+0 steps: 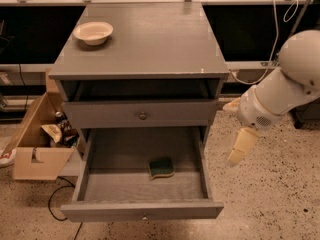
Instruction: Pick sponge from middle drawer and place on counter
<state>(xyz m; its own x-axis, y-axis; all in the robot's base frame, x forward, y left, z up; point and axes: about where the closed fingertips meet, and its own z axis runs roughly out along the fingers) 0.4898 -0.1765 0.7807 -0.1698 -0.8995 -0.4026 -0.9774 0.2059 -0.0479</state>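
Speckled floor and dark shelving frame a grey cabinet. Far left of the claw, an open cardboard box stands on the floor. Up and left of the claw, a cream bowl rests on the surface. Left of the claw, the middle drawer stands pulled out. The sponge lies green face up on its floor. The claw hangs outside the drawer, beside the cabinet's right side, holding nothing. We judge the step to be the approach; next the claw must travel left and down over the sponge. The claw is wide open. The box's contents are indistinct.
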